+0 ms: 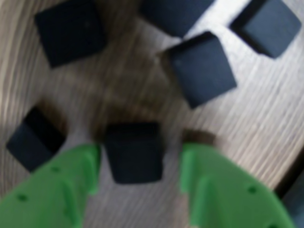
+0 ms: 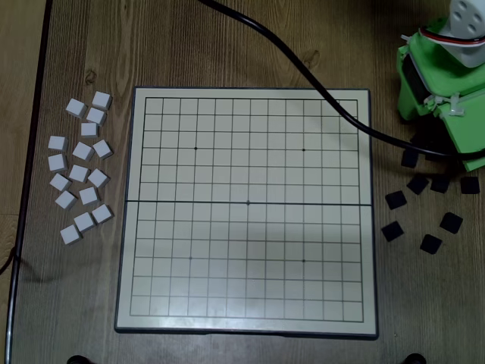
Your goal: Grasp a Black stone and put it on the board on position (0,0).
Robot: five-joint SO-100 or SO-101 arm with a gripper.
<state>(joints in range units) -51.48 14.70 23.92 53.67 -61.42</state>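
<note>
Pincer: the green gripper (image 1: 140, 164) comes in from the bottom edge of the wrist view; its two fingers are spread apart, with nothing clamped.
Left finger: its tip (image 1: 83, 164) is just beside the left side of one black stone; the blur hides whether they touch.
Right finger: its tip (image 1: 194, 164) stands apart from the right side of the same stone, with bare wood between.
Black stone between the fingers: a dark cube (image 1: 134, 152) that lies flat on the wooden table (image 1: 266, 118).
Other black stones, wrist view: one at the left edge (image 1: 34, 137), one at top left (image 1: 70, 29), one at the top middle, partly cut off, one up and to the right of the middle (image 1: 202, 67), one at top right (image 1: 268, 23).
Arm, overhead view: the green arm (image 2: 443, 91) is at the right edge, over the upper part of the black group (image 2: 424, 205).
Board: the grid board (image 2: 246, 212) is in the middle of the table, with no stones on its lines.
White stones: a loose cluster (image 2: 82, 167) left of the board.
Cable: a black cable (image 2: 303, 68) runs from the top edge, across the board's upper right corner, to the arm.
</note>
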